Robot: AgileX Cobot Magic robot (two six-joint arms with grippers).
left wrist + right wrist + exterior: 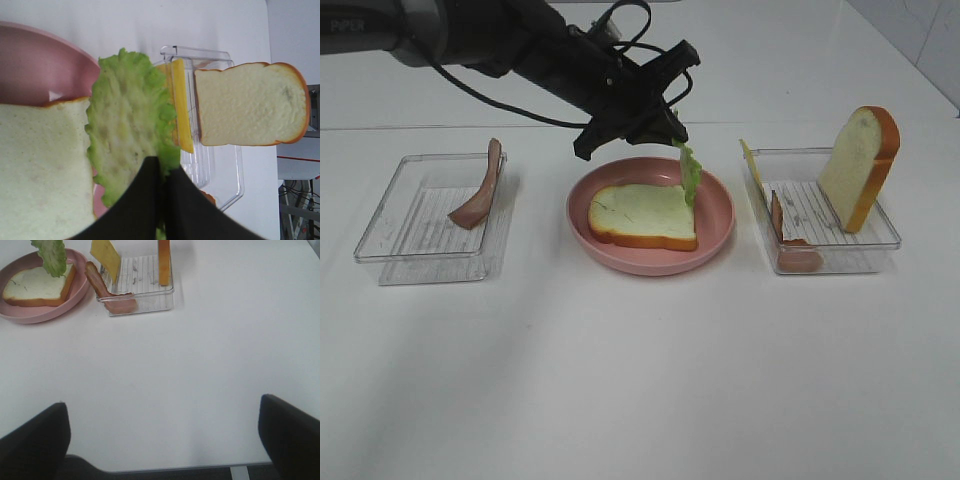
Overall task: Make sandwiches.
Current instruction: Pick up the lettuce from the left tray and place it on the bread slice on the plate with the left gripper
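Left jaws: I see them pinching the lettuce by its top; the leaf hangs below them, at the bread slice's right edge.
Right jaws: spread, nothing between them, above the bench.

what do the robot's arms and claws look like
The left arm is glossy black with rounded segments, loose black cables looping along it and faint PIPER lettering. Its left claw has flat, tapering black fingers. The right claw shows two broad matte black fingers; its arm is unseen.
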